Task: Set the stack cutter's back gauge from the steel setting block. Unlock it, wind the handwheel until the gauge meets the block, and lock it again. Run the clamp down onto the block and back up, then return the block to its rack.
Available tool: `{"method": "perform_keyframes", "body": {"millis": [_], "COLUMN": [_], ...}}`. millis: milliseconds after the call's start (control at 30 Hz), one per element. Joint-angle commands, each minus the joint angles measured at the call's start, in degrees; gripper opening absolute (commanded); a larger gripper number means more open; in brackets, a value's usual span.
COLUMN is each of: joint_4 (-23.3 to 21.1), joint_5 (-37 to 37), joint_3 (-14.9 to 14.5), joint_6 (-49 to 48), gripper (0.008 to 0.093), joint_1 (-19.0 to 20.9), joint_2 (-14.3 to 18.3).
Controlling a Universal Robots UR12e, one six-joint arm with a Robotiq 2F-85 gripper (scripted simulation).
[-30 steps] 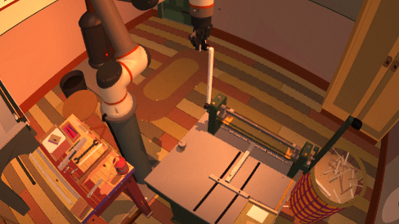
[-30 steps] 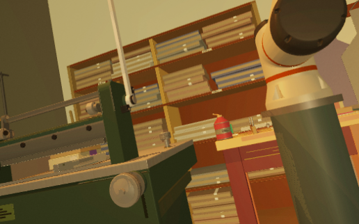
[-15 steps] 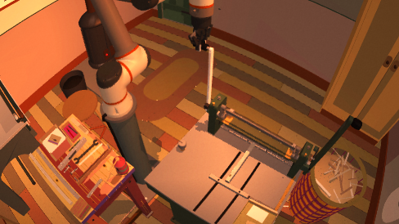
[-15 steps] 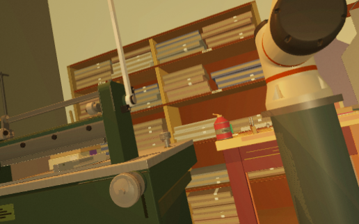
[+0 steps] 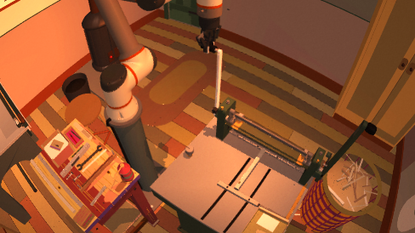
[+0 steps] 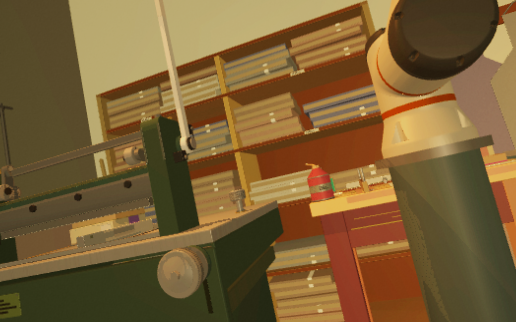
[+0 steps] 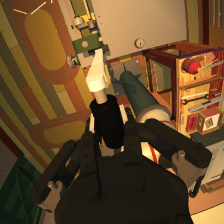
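The green stack cutter (image 5: 238, 170) stands in the middle of the room, its grey table (image 5: 225, 183) carrying the back gauge bar (image 5: 238, 193). A long white clamp lever (image 5: 218, 76) rises upright from the cutter's left post (image 5: 225, 117). The lever's black handle (image 7: 107, 124) is held in my closed gripper (image 5: 208, 44) high above the machine. The handwheel (image 6: 182, 271) sits on the cutter's front face and a small knob (image 5: 189, 149) stands on the table's left edge. I cannot make out the steel setting block.
The arm's own base column (image 5: 132, 144) stands just left of the cutter. A red workbench (image 5: 81, 170) with wrenches and a red oil can (image 5: 126, 171) is further left. A wire basket of offcuts (image 5: 344, 191) stands at the cutter's right, with a cabinet (image 5: 382, 63) behind.
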Motion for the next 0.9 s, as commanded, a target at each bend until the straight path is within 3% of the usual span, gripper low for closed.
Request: {"method": "perform_keyframes", "body": {"millis": [0, 433, 867], "joint_4": [-0.02, -0.02, 0.06], "joint_5": [0.02, 0.02, 0.02], "joint_3": [-0.06, -0.06, -0.14], "joint_6": [0.0, 0.0, 0.0], "gripper": [0.0365, 0.0625, 0.063], "joint_1": [0.0, 0.0, 0.0], "joint_2": [-0.01, -0.01, -0.01]}}
